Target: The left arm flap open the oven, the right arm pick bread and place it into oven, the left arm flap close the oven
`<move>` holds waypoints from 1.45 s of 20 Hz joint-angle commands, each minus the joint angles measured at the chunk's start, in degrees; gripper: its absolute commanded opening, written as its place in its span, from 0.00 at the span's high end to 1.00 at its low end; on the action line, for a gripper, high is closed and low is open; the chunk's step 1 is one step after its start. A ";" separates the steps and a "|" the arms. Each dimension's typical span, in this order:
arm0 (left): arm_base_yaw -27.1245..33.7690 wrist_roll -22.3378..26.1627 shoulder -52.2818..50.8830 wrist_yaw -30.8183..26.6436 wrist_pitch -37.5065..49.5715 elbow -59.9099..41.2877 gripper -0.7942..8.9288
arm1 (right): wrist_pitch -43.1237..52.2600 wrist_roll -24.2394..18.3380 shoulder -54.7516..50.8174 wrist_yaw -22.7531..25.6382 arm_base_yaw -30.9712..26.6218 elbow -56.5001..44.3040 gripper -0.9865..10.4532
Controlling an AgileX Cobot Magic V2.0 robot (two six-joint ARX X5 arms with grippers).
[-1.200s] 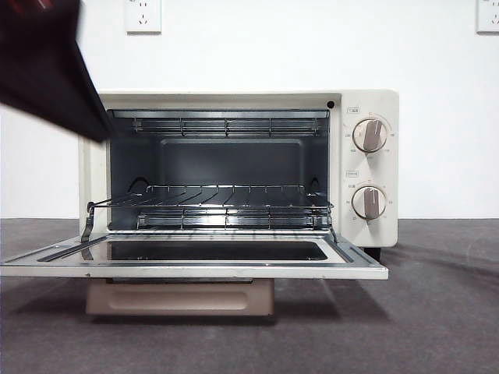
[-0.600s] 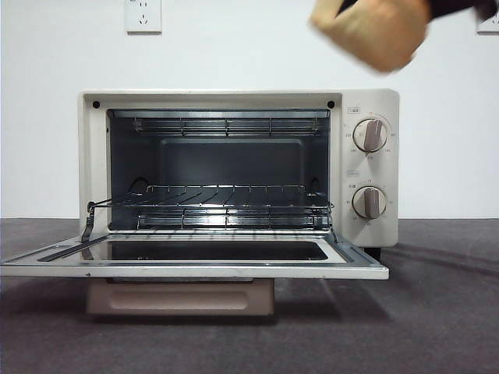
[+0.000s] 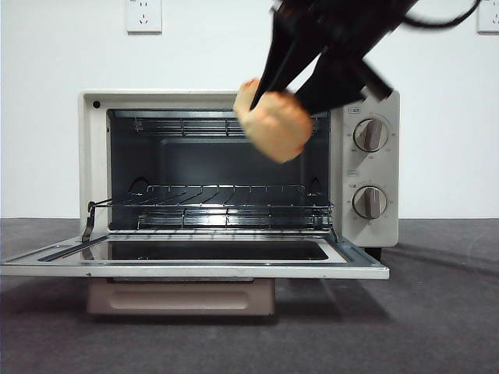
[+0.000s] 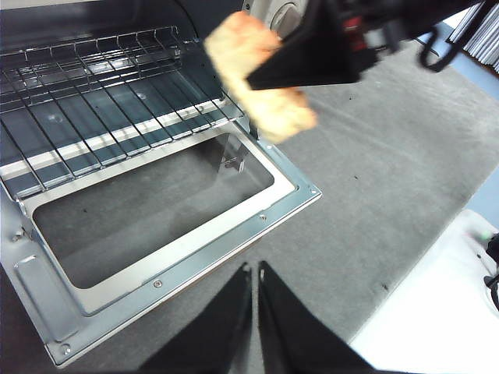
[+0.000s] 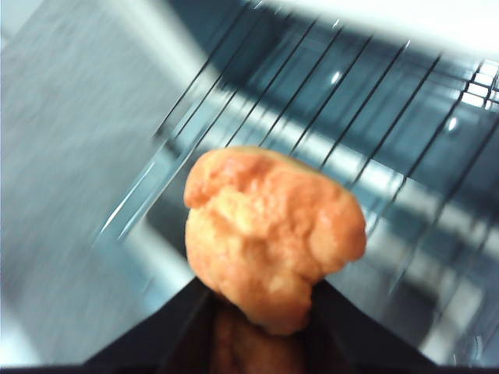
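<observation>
1. The oven fills the centre of the front view. Its door lies flat and open, so the rack is clear to take a load.
2. The right gripper comes in from the upper right of that frame, its jaws clamped on the bread.
3. The bread hangs in the air at the upper right of the oven mouth, above the rack and touching nothing else; it is blurred, so how far forward it sits is hard to judge.
4. The left gripper, at the bottom of its wrist view, holds nothing, its jaws pressed nearly together. It waits off the door's front corner, probably keeping out of the way until closing.
</observation>
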 commanded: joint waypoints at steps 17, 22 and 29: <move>-0.26 -1.29 -0.02 -0.04 -0.68 1.09 0.90 | 15.98 8.70 12.28 11.82 1.88 1.01 0.82; -0.26 -1.29 -0.02 -0.04 -1.03 1.20 0.90 | 18.23 9.81 12.28 15.72 2.54 1.01 0.82; -0.26 -1.27 -0.02 0.20 -1.09 1.20 0.90 | 18.25 9.79 12.28 17.64 2.54 1.01 0.64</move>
